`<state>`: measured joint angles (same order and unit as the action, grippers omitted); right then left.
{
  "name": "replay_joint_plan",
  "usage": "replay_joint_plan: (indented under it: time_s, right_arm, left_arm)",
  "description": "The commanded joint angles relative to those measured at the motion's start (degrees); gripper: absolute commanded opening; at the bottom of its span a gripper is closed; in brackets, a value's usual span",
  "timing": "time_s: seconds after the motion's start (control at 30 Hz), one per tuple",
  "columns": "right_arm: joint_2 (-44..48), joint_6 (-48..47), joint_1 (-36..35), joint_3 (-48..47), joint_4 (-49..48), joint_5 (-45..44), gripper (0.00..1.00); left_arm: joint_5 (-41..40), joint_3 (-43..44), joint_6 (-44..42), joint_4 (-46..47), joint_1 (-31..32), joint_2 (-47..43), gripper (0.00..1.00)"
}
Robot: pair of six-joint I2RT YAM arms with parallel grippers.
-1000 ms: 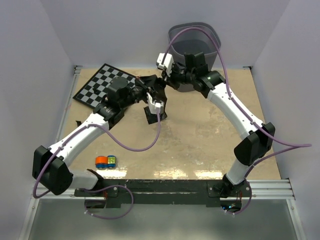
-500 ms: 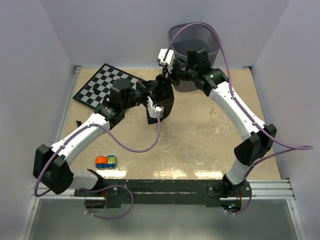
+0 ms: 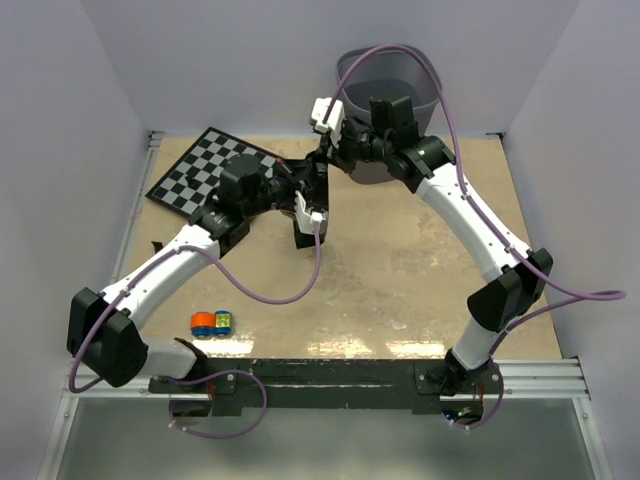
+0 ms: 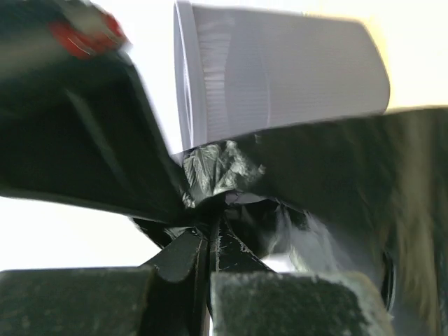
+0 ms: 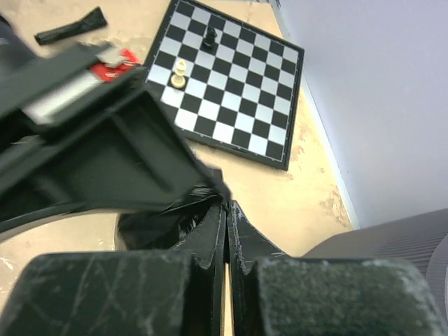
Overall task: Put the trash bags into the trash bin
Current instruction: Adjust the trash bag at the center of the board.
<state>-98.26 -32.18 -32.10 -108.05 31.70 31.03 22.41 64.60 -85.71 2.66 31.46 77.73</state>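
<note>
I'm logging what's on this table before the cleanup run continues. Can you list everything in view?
table: one, beige, under everything.
trash bin: one, grey mesh, far edge, right of centre.
trash bag: one, glossy black, held up beside the trash bin.
chessboard: one, black and white, far left of table.
chess pieces: two, one black, one pale, on the chessboard.
small toy: one, orange, blue and green, near left.
black strip: one, black, left edge of table.
arms: two, white and black, from the near edge.
cables: two, purple, one along each arm.
left pincer: one, black, shut on the trash bag.
right pincer: one, black, shut on the trash bag.
</note>
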Motion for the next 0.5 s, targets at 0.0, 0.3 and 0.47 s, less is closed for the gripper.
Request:
replay_joint_plan:
  time_s: [0.0, 0.3, 0.47]
  right_arm:
    - [-1.23, -2.53, -0.07, 2.49, 0.89, -0.98, 0.00]
    - [-1.49, 0.11, -2.00, -9.81, 5.29, -1.22, 0.00]
    - [0.70, -1.12, -1.92, 4.49, -0.24, -9.49, 0.00]
  left_arm:
    - [3.00, 6.22, -2.96, -0.19, 1.23, 0.03, 0.00]
    - [-5.71, 10.91, -6.66, -13.80, -0.09, 7.09, 0.00]
    - [-1.51, 4.14, -5.08, -5.67, 0.27, -0.20, 0.00]
